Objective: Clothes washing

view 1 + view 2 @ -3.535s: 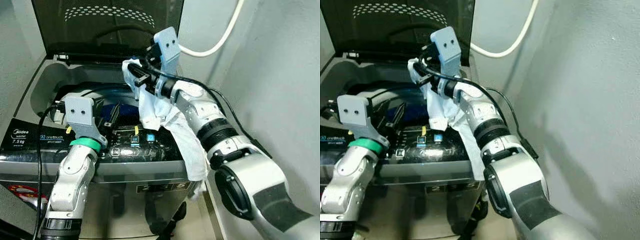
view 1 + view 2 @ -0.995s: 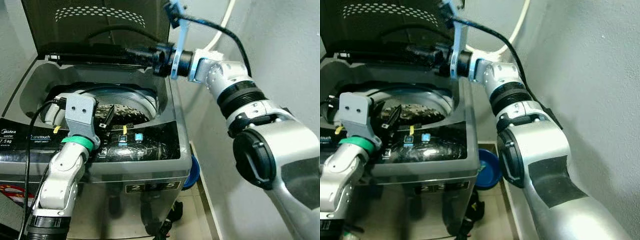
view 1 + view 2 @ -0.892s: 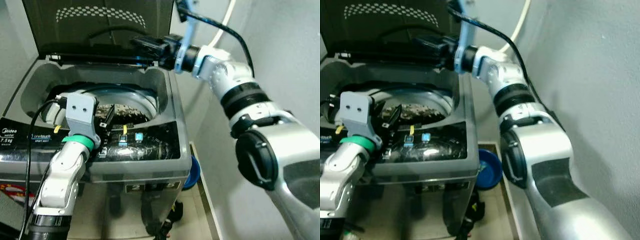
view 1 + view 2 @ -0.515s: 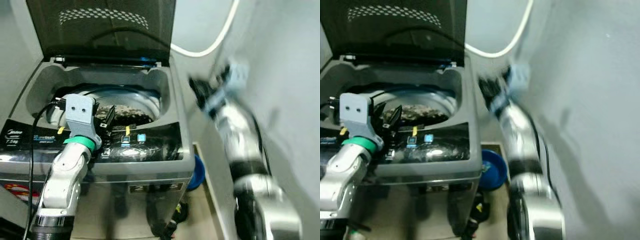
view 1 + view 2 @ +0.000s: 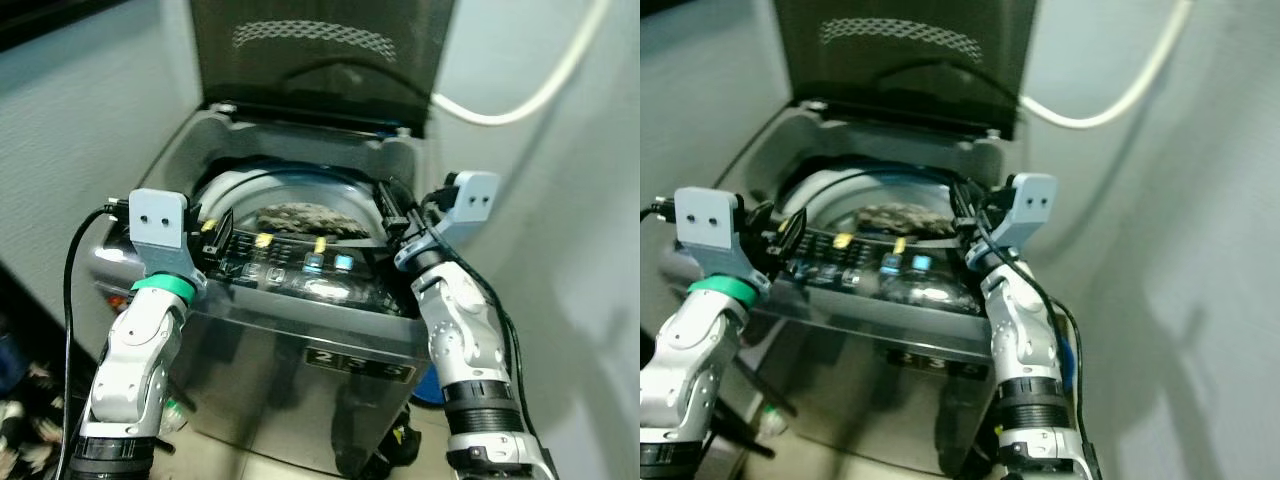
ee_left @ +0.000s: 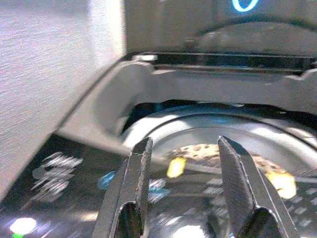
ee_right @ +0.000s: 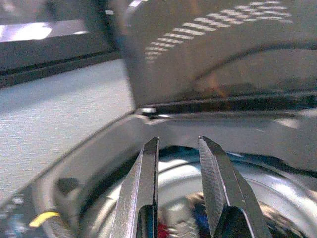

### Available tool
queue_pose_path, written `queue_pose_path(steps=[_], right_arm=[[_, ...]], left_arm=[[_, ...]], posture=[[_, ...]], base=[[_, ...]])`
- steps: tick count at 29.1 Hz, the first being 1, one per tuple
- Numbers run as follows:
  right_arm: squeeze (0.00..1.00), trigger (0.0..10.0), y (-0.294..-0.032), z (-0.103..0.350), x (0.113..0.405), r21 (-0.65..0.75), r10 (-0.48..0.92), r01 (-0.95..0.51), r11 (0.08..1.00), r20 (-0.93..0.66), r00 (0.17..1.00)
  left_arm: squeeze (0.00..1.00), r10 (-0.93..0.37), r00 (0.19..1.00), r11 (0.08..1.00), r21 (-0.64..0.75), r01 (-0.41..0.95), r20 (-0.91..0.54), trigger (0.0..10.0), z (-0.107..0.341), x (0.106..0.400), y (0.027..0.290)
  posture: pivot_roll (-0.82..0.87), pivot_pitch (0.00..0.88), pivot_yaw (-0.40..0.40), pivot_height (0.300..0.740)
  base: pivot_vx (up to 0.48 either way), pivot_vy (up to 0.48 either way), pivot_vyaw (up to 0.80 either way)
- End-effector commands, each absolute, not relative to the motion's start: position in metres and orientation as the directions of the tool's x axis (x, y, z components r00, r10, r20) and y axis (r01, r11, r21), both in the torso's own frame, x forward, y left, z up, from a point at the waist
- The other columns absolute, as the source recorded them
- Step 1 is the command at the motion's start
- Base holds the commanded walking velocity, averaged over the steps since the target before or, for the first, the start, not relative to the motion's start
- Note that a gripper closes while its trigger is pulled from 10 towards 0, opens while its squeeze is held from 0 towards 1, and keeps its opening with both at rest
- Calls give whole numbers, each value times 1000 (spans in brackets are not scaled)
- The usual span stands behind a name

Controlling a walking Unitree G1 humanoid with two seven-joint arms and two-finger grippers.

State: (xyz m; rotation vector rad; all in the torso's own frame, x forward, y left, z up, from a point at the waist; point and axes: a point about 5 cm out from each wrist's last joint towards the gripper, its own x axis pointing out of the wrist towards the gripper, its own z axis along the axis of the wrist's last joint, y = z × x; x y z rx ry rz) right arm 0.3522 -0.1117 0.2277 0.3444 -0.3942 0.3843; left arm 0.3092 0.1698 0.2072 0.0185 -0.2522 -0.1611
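Observation:
The grey top-loading washing machine [image 5: 330, 345] stands with its dark lid [image 5: 320, 60] raised upright. A dark patterned heap of clothes [image 5: 305, 216] lies in the drum. My left gripper [image 5: 215, 232] hovers over the control panel [image 5: 300, 265] at the front left, fingers apart and empty; the left wrist view has this gripper [image 6: 184, 144] facing the drum. My right gripper [image 5: 390, 205] is above the machine's right rim, pointing at the drum. In the right wrist view its fingers [image 7: 148, 168] stand slightly apart with nothing between them.
A white hose [image 5: 530, 95] curves along the wall behind the machine on the right. Grey walls close in on both sides. Dark clutter [image 5: 20, 400] lies on the floor at the left. A bit of blue basin [image 5: 1068, 360] shows behind my right arm.
The camera has shifted left. My right arm has swung back from the lid and the wall to the machine's right rim. The white cloth it held 3.5 s ago is gone from it.

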Motion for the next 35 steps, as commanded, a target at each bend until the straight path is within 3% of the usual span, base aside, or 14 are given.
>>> queue_pose_path(steps=[1,10,35], right_arm=[[0,10000,-111,230,352,259,290,-425,867,432,854],[0,10000,-117,245,350,204,318,-442,874,448,835],[0,10000,-129,245,349,204,295,-411,888,434,851]], left_arm=[[0,-167,953,986,36,163,252,10000,207,308,170],[0,-125,961,992,47,117,245,10000,203,312,175],[0,-163,960,987,37,159,228,10000,198,308,166]], posture=[[71,25,10,740],[45,19,-16,740],[42,34,-6,740]], base=[[0,0,800],[0,0,800],[0,0,800]])
